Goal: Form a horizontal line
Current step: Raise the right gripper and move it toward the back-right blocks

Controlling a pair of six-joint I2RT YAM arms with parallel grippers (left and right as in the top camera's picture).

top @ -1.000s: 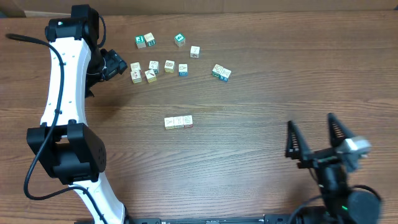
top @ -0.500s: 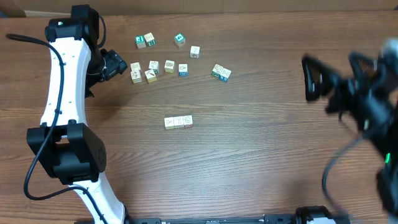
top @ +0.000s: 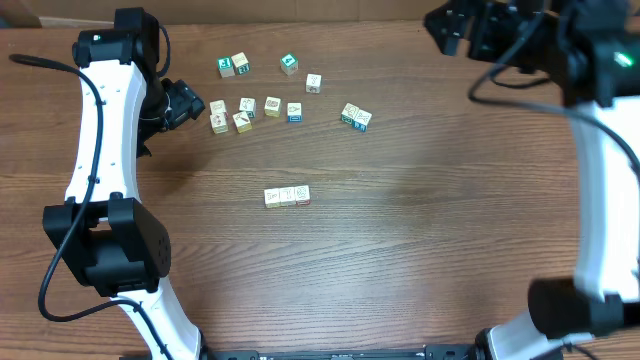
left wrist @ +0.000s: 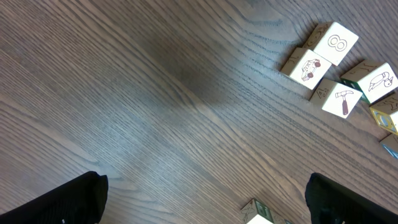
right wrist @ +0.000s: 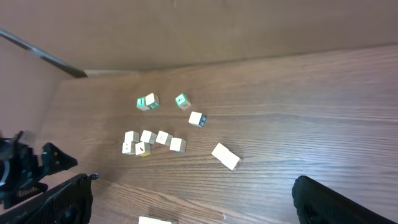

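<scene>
— Left pincer (top: 196,103), quick?
— Spread wide, nothing between the fingers (left wrist: 62,202), touching nothing. It hangs well above the tabletop (left wrist: 155,93), just beside the left end of the loose cubes (top: 272,105). In its wrist view the 8 cube (left wrist: 336,42) and the hammer cube (left wrist: 342,99) sit ahead, toward the upper right.
— Arm pose?
— Left arm (top: 100,130) runs up the left side of the tabletop, with the wrist bent right toward the scatter.
— Right pincer (right wrist: 193,186)?
— Also wide apart and empty. Right arm (top: 600,170) is reared up high at the far right corner, and its head is blurred from overhead. Its camera looks down on the whole scatter from well above.
— And the row (top: 287,196)?
— Three pale cubes touching side to side, level left to right, at mid-tabletop. It lies nearer the robot than the loose cubes and well apart from both pincers. The right wrist view catches only its edge at the bottom of the frame. The pictures on them are too small to read.
</scene>
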